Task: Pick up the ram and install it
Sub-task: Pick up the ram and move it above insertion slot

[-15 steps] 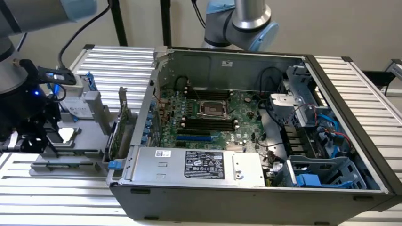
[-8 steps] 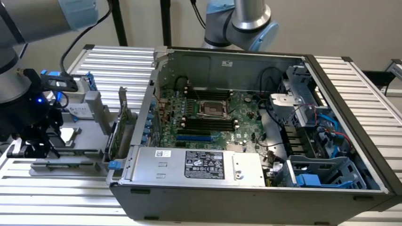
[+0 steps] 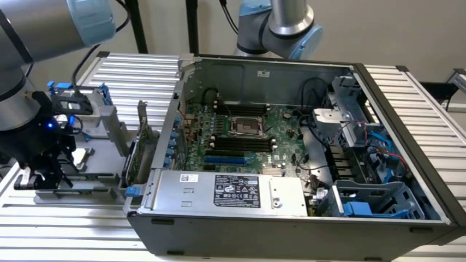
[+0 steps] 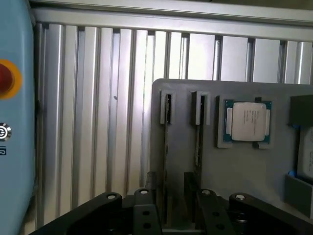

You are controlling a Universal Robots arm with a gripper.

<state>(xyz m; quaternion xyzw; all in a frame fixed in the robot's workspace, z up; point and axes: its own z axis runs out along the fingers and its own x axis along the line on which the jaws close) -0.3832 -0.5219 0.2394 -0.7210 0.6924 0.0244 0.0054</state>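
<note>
Two thin green ram strips stand on edge in slots of a grey holder: one ram and a second beside it. My gripper hangs just above the holder, open. Its dark fingers stand on either side of the first ram strip's near end without touching it; the other finger covers the second strip's near end. In the exterior view my gripper is low over the holder, at the exterior view's left of the open computer case. The motherboard shows several black slots.
A square silver processor lies in its own pocket of the holder. An upright expansion card with a blue tab stands between holder and case. A light blue box with a red button sits nearby. A second arm stands behind the case.
</note>
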